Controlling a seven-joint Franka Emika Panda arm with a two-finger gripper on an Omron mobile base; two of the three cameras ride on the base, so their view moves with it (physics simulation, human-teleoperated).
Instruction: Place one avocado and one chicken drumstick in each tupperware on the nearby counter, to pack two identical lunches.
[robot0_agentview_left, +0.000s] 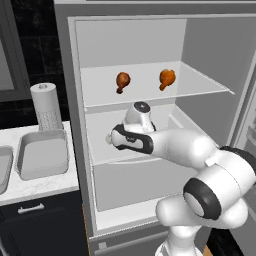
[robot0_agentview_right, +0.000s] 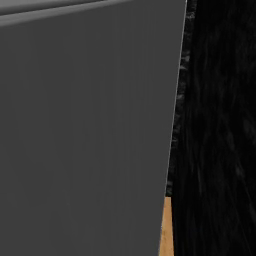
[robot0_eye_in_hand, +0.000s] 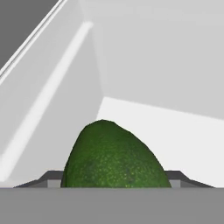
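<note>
A dark-green avocado (robot0_eye_in_hand: 114, 157) sits on a white fridge shelf, right between my gripper's (robot0_eye_in_hand: 114, 178) two dark fingertips (robot0_eye_in_hand: 51, 177), which press against its sides. In the left base view my hand (robot0_agentview_left: 139, 114) reaches into the fridge's middle shelf and hides the avocado. Two orange-brown chicken drumsticks (robot0_agentview_left: 122, 81) (robot0_agentview_left: 167, 78) lie on the shelf above. One light-grey tupperware (robot0_agentview_left: 42, 154) rests on the marble counter (robot0_agentview_left: 35, 189) left of the fridge, and another tupperware (robot0_agentview_left: 4, 169) is cut off by the left edge.
A white perforated cylinder (robot0_agentview_left: 46, 107) stands behind the tupperware. The fridge's side wall (robot0_agentview_left: 75, 125) separates the shelves from the counter. The right base view faces a flat grey panel (robot0_agentview_right: 85, 130), with a black wall (robot0_agentview_right: 220, 125) beside it.
</note>
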